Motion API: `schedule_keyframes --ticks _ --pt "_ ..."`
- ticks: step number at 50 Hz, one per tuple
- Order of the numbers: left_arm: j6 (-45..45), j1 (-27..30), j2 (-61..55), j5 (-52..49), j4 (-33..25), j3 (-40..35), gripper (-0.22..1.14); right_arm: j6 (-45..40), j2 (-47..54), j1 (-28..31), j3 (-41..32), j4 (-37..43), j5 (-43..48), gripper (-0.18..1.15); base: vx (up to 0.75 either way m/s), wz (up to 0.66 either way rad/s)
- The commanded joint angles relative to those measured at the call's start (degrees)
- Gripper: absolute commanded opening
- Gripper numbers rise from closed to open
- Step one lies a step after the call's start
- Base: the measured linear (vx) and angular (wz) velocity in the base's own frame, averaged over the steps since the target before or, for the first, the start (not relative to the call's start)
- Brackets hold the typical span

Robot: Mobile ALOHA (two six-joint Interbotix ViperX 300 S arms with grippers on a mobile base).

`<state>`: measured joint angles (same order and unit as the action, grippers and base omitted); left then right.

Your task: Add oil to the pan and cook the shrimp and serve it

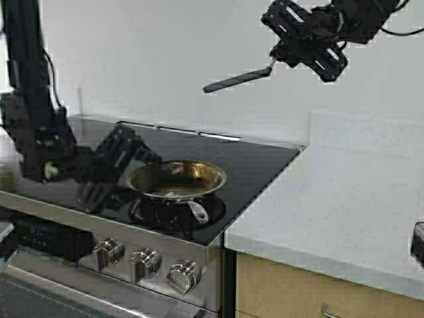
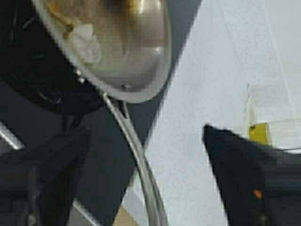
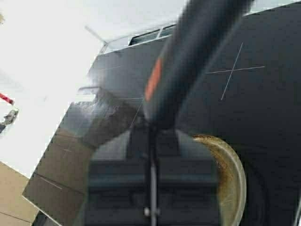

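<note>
On stovetop (image 1: 265, 165): pan (image 1: 176, 177) holds shrimp (image 2: 87, 40); left gripper (image 2: 146, 155) fingers spread; right gripper (image 1: 275, 63) pinches spatula (image 1: 232, 81). No legible writing.

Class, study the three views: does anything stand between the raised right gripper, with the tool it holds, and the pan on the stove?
Nothing visible does. The right gripper holds a spatula above the pan, with open air between. The left gripper sits beside the pan.

Left arm low, reaching forward along the left side, left gripper (image 1: 126, 173) near surface level, fingers (image 2: 51, 165) spread wide apart, nothing clamped between them. Right arm raised high at upper right, wrist turned sideways, right gripper (image 1: 281, 59) pinched closed on a dark utensil handle (image 1: 235, 81).
</note>
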<state>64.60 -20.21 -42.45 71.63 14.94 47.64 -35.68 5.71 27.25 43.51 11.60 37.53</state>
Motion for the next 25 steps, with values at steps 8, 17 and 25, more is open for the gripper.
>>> schedule_keyframes --ticks 8,17,25 --pt "7.6 -4.7 -7.2 0.4 0.2 -9.3 1.02 0.1 -2.0 0.1 -0.6 -0.3 0.4 0.07 0.00 0.00" --pt "12.4 -7.4 -11.3 0.4 -0.4 -15.2 1.02 0.0 -2.1 0.1 -0.6 -0.2 0.4 0.07 0.00 0.00" --pt "14.7 -8.4 -13.8 -0.7 -1.1 -19.4 1.02 0.0 -2.5 0.1 -0.6 -0.2 0.4 0.08 0.00 0.00"
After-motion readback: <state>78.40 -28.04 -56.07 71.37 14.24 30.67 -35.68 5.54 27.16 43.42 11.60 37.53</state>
